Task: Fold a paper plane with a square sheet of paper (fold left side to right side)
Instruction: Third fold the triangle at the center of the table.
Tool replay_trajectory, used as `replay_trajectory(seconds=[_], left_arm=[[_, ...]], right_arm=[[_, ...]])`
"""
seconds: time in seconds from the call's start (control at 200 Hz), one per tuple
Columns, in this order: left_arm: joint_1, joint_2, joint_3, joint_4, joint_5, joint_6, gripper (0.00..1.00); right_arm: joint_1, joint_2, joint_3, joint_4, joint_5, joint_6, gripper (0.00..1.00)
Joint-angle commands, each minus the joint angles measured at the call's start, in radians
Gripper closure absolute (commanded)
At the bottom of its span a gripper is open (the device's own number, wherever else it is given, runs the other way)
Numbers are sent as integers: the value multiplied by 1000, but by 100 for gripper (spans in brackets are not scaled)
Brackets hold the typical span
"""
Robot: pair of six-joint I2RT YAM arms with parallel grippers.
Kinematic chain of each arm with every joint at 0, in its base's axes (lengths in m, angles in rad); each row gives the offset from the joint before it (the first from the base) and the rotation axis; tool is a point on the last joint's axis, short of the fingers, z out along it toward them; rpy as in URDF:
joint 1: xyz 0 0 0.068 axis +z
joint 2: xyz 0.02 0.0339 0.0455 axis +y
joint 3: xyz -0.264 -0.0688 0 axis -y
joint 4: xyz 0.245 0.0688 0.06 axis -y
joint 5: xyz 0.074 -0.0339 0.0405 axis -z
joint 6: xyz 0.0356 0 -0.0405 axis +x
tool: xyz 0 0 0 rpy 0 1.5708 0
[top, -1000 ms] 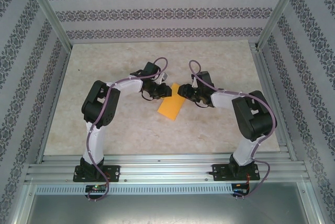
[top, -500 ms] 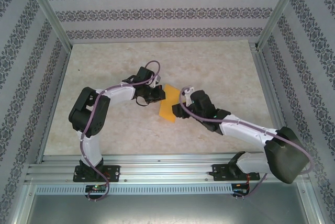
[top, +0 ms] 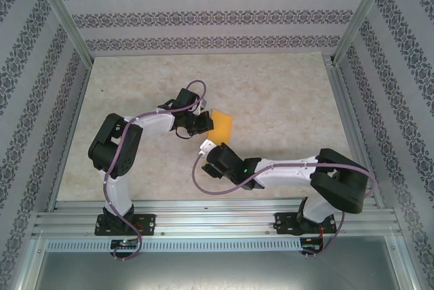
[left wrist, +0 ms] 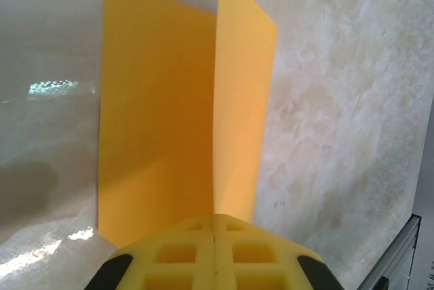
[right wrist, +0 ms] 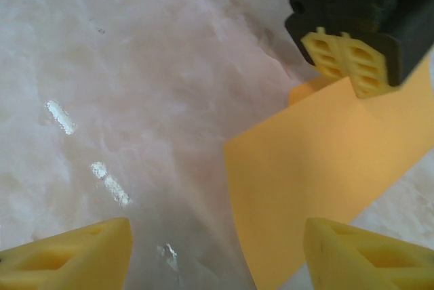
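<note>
While the left-to-right fold is under way: sheet [top: 222, 122] mid-desk [top: 285, 93], one flap raised; left gripper [left wrist: 215, 221] jaws closed on its left edge; right gripper [right wrist: 217, 228] jaws wide apart, empty, just near of it. Next, likely: lay flap rightward, edges matched, press crease

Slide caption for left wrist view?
Left tool shut on the orange sheet of paper, one flap lifted off the marble tabletop.

I log this as a lab test cell: aluminium frame post [top: 61, 12], patterned wall panels [top: 203, 15], marble-look tabletop [top: 291, 93], left arm [top: 122, 181] and right arm [top: 291, 167] bolted to a slotted rail [top: 210, 219].
</note>
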Motion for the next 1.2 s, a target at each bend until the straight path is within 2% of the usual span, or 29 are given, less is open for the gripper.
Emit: replay_trajectory(seconds=[0.0, 0.12, 0.255, 0.335, 0.43, 0.54, 0.654, 0.884, 1.079, 1.194], left_arm=[[-8, -27, -7, 34, -9, -14, 97], [-8, -28, -5, 32, -7, -10, 97], [-7, -27, -6, 25, -12, -4, 97], [-7, -27, -4, 24, -11, 1, 97], [-8, -27, 0, 8, -20, 16, 95], [-4, -36, 13, -38, -35, 60, 85], [12, -74, 27, -101, -48, 115, 62], [52, -141, 117, -259, -80, 225, 43], [52, -132, 188, -302, -108, 259, 40], [45, -75, 220, -216, 18, 241, 48]], right_arm=[[14, 63, 71, 12, 91, -50, 32], [13, 109, 102, 14, 146, -56, 36], [6, 114, 108, -4, 161, -53, 55], [-3, 101, 107, -23, 141, -51, 73], [-18, 69, 100, -36, 89, -48, 100], [-46, 26, 85, -44, -1, -44, 100], [-90, -4, 66, -50, -107, -33, 100], [-151, -23, 58, -65, -243, -26, 100], [-173, -19, 46, -55, -292, -12, 100], [-179, -17, 39, -44, -302, -1, 100]])
